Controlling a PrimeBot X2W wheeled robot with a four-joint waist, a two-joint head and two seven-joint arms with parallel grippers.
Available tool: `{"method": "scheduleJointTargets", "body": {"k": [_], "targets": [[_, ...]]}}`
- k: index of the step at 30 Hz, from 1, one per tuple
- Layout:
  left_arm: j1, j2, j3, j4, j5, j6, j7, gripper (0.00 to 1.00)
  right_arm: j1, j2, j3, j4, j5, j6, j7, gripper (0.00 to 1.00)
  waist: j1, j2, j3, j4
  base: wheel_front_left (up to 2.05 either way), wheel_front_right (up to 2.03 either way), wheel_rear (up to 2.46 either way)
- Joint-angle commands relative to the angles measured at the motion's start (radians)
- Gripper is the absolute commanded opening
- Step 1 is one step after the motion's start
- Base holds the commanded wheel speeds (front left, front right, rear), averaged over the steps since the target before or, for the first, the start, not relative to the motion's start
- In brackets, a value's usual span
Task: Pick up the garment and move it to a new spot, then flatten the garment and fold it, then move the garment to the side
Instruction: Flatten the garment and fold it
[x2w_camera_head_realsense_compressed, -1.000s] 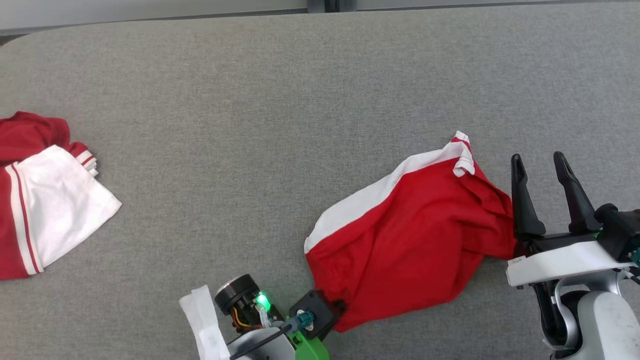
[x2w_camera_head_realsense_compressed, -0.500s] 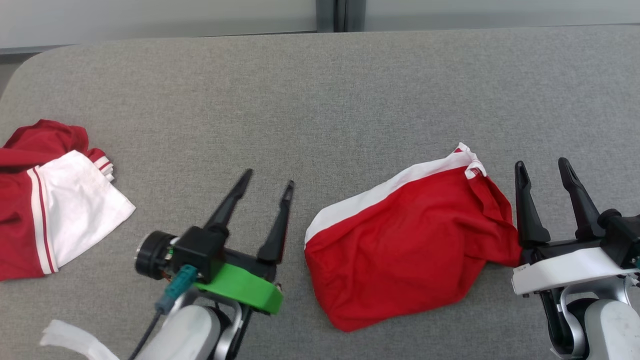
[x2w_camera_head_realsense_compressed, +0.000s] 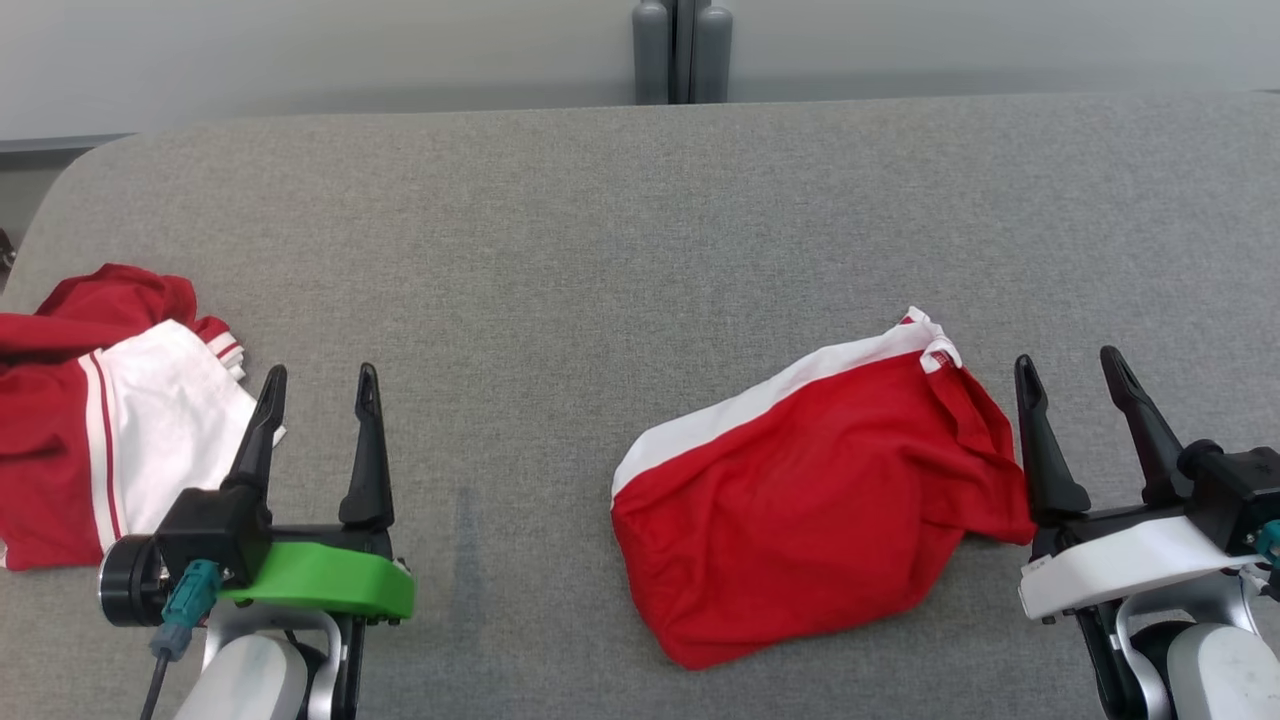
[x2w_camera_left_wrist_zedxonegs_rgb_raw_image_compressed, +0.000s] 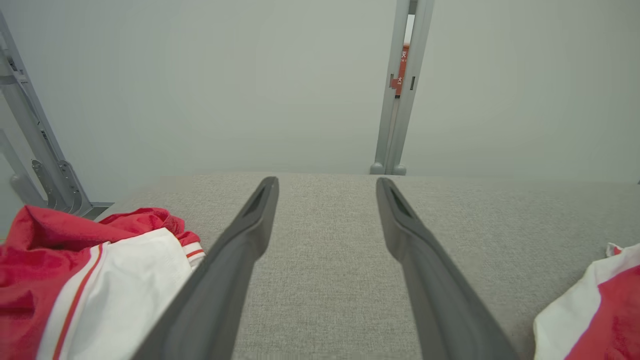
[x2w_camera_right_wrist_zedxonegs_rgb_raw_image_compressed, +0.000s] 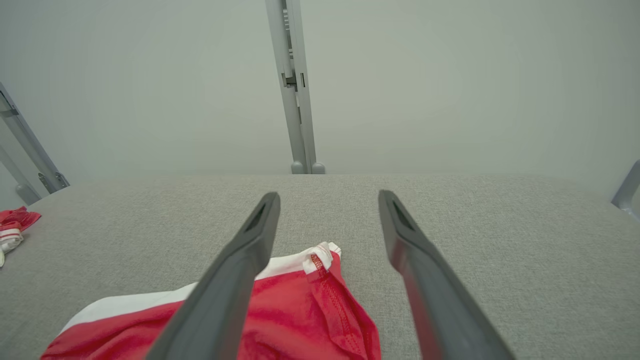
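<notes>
The garment (x2w_camera_head_realsense_compressed: 810, 500) is a red piece with a white band, lying folded in a loose bundle on the grey table (x2w_camera_head_realsense_compressed: 560, 250), right of centre. My left gripper (x2w_camera_head_realsense_compressed: 321, 372) stands open well to its left, empty, fingers pointing up the view. Just off the garment's right edge, my right gripper (x2w_camera_head_realsense_compressed: 1068, 358) is open and empty too. In the left wrist view the open left gripper (x2w_camera_left_wrist_zedxonegs_rgb_raw_image_compressed: 326, 181) frames bare table, with the garment (x2w_camera_left_wrist_zedxonegs_rgb_raw_image_compressed: 600, 310) at the lower right. The right wrist view has the garment (x2w_camera_right_wrist_zedxonegs_rgb_raw_image_compressed: 300, 310) lying under and left of the open right gripper (x2w_camera_right_wrist_zedxonegs_rgb_raw_image_compressed: 328, 195).
A second red and white garment (x2w_camera_head_realsense_compressed: 110, 430) lies crumpled at the table's left edge, close to my left gripper's fingers (x2w_camera_head_realsense_compressed: 262, 440); it is also in the left wrist view (x2w_camera_left_wrist_zedxonegs_rgb_raw_image_compressed: 75, 280). A grey post (x2w_camera_head_realsense_compressed: 682, 50) and a pale wall stand behind the table's far edge.
My left gripper let go of the garment's lower left corner, opened and swung away to the left. The camera tilted up, shifting the picture down. The right arm kept still.
</notes>
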Motion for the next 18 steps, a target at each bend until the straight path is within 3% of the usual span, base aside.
{"method": "scheduleJointTargets", "body": {"k": [1, 14, 18], "targets": [[0.018, 0.01, 0.002, 0.007, 0.013, -0.011, -0.004, 1.0, 0.008, -0.005, 0.002, -0.005, -0.004, -0.001, 0.003, 1.0, 0.0, 0.0, -0.003, 0.002, 0.0, 0.0, 0.0], [0.019, 0.008, 0.002, 0.036, 0.035, -0.049, -0.004, 1.0, 0.018, 0.002, -0.004, -0.01, 0.004, -0.001, 0.007, 1.0, 0.0, 0.0, -0.006, 0.005, 0.0, 0.0, 0.0], [-0.05, 0.014, -0.031, 0.027, 0.034, -0.096, 0.029, 1.0, 0.009, 0.002, -0.013, -0.017, 0.005, -0.001, 0.009, 1.0, 0.0, 0.0, 0.014, 0.014, 0.0, 0.0, 0.0]]}}
